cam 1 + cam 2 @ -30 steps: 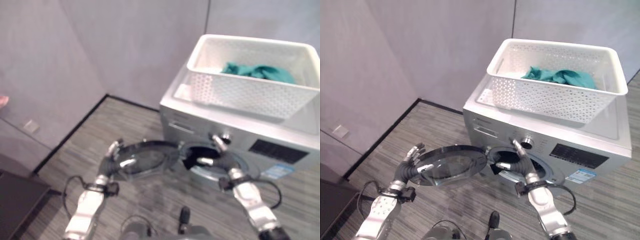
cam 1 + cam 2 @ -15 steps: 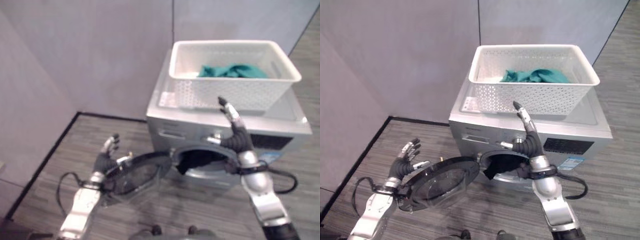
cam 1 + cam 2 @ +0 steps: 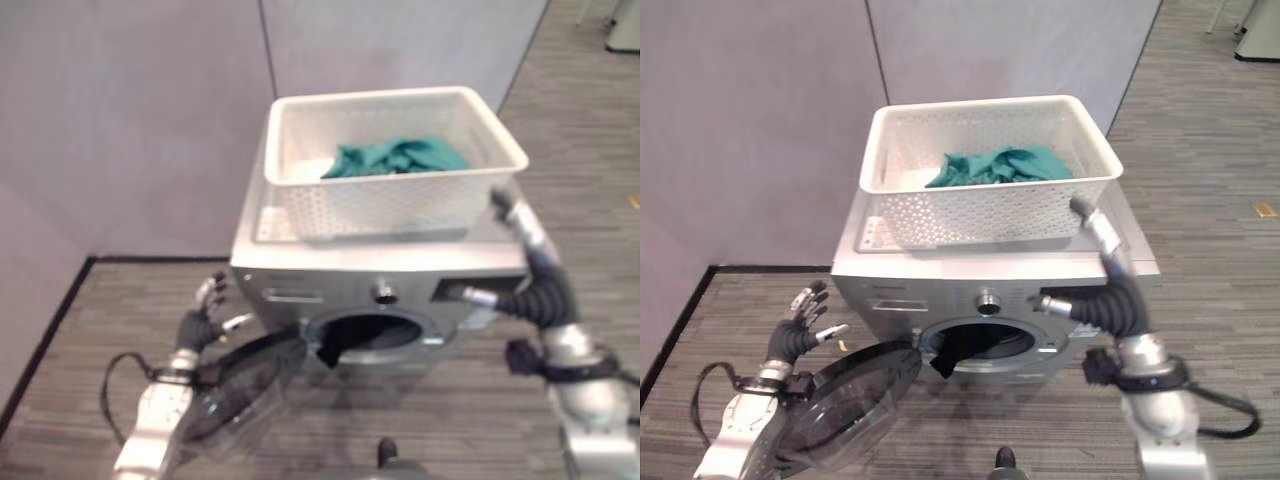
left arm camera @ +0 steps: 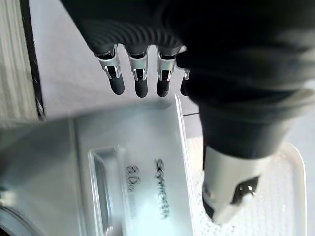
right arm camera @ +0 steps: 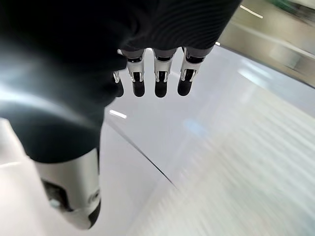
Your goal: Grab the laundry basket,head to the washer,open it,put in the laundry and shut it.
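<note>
Basket: white perforated plastic laundry basket holding teal cloth, atop the silver front-loading washer.
Right hand: fingers straight, empty, just beside the basket's right corner.
Left hand: spread, empty, behind the swung-open round glass door.

Grey partition wall meets striped grey floor along a black baseboard.

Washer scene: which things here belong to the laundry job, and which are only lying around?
Job: white basket on the washer; green laundry inside it; open washer door; dark cloth in the drum opening; left hand; right hand.

Lying about: small yellow object on the floor.
</note>
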